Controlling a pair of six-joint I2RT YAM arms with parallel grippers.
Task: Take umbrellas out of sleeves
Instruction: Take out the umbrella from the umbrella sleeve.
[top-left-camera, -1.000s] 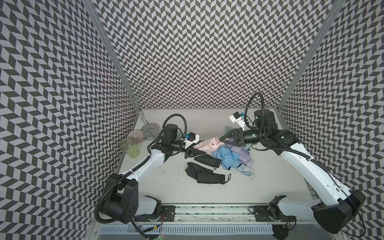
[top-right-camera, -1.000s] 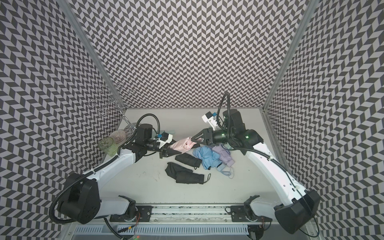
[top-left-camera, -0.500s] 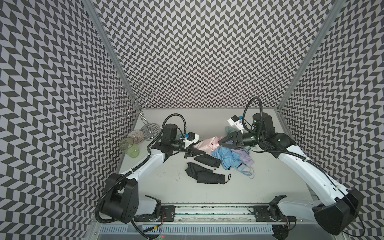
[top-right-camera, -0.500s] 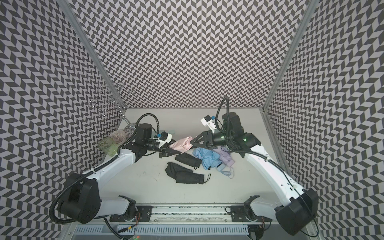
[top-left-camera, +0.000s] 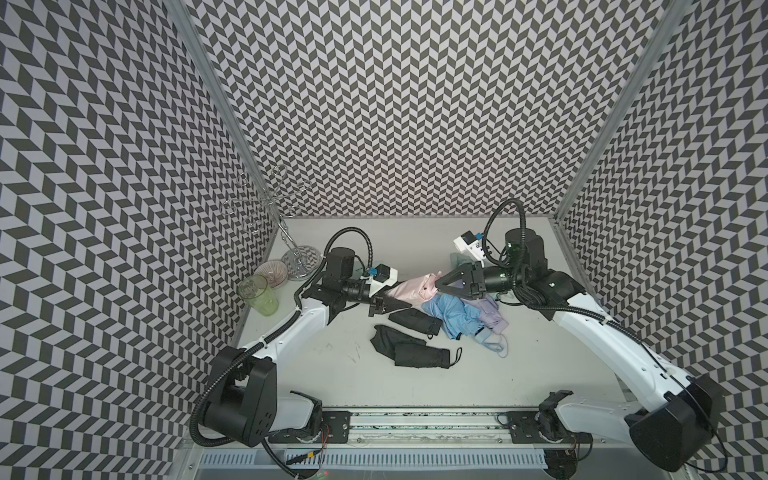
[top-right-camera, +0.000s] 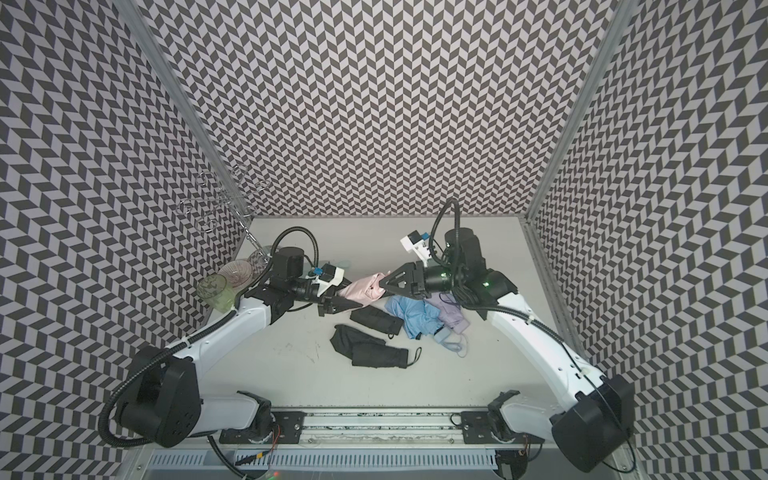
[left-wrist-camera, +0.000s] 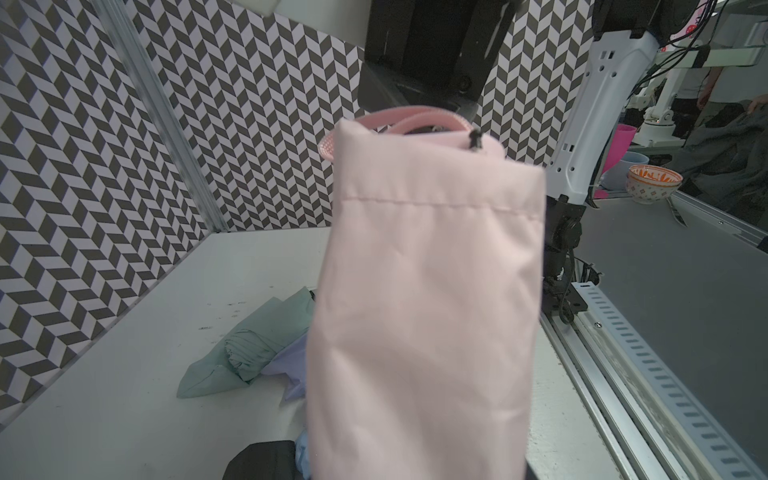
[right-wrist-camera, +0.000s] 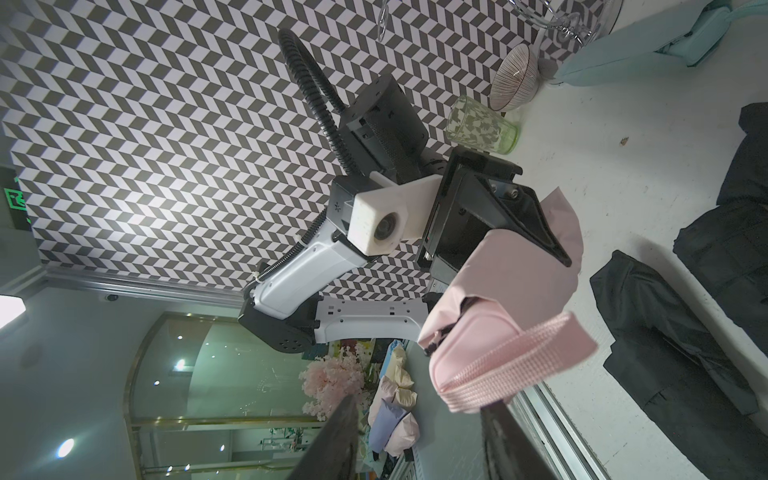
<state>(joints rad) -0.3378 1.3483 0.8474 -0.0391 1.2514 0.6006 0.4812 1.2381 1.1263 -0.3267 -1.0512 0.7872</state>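
The left claw pinches the soft pink sleeve in mid-air, with the umbrella poking from its mouth. The right claw gapes empty just there. The fabric is probably light and slippery. The umbrella's firm end or loop seems the best hold.

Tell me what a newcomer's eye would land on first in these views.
The pink umbrella, in its sleeve, hangs above the table at centre. The left gripper clamps one end, and the right gripper, jaws open, sits at its strap end. Just below in both top views lies a heap of black umbrellas, a light blue umbrella and a lavender umbrella.
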